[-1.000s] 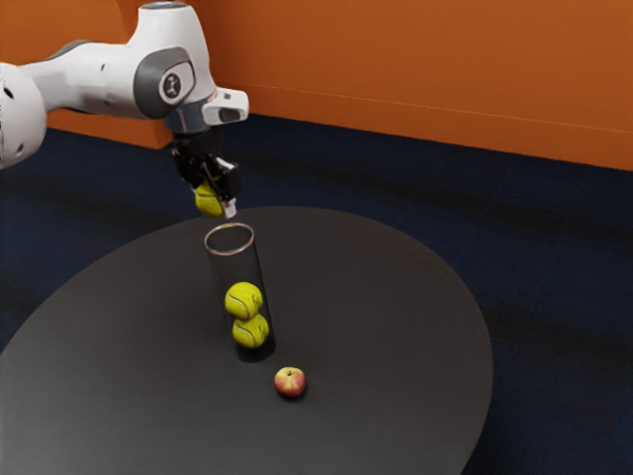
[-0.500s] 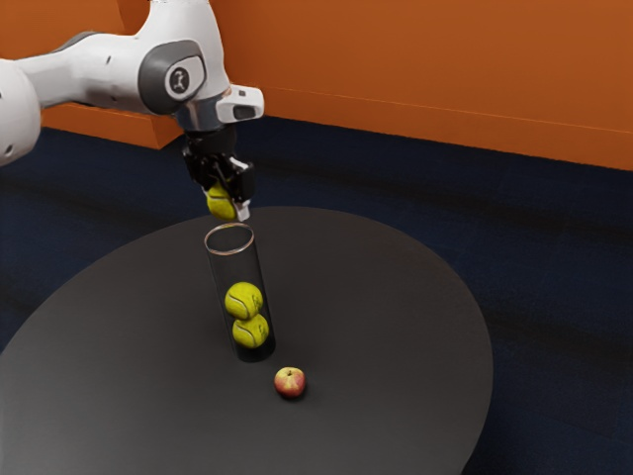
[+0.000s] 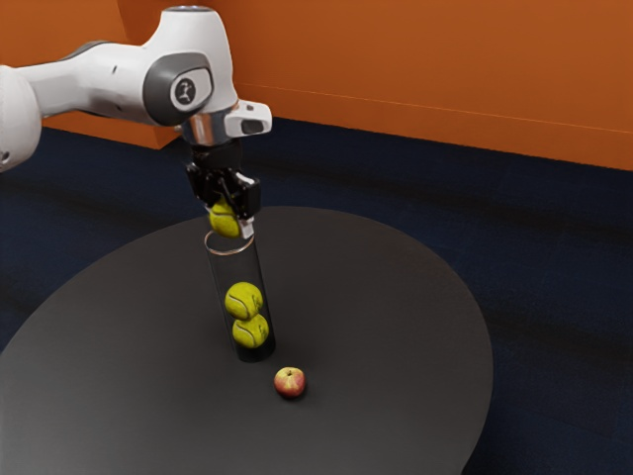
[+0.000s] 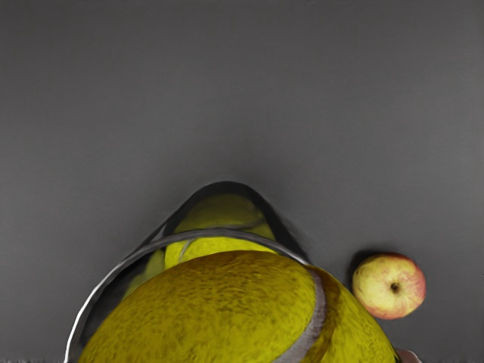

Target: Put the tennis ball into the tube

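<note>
Clamps fuzzy yellow tennis ball in black two-finger tool, over mouth of clear cylindrical tube. Encloses two stacked yellow balls. Carries, on black bench, red-and-yellow apple near tube, toward five o'clock in exterior view.

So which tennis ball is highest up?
The ball held in the gripper, at the rim of the tube. The other two balls are lower, inside it.
</note>
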`<state>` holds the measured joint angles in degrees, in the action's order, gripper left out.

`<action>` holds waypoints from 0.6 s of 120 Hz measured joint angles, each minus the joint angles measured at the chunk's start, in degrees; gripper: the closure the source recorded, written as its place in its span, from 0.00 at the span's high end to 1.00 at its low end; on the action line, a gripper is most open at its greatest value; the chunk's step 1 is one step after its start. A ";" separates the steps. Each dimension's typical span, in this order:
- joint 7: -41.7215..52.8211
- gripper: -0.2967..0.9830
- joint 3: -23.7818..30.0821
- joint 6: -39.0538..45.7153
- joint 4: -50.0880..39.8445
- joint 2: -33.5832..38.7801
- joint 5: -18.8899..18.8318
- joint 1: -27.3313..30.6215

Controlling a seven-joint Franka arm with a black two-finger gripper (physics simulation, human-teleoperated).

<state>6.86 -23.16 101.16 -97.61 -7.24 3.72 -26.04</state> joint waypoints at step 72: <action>-1.71 0.71 -1.48 -3.32 4.11 0.97 0.30 0.65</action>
<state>5.16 -24.64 97.84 -93.51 -6.28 4.02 -25.39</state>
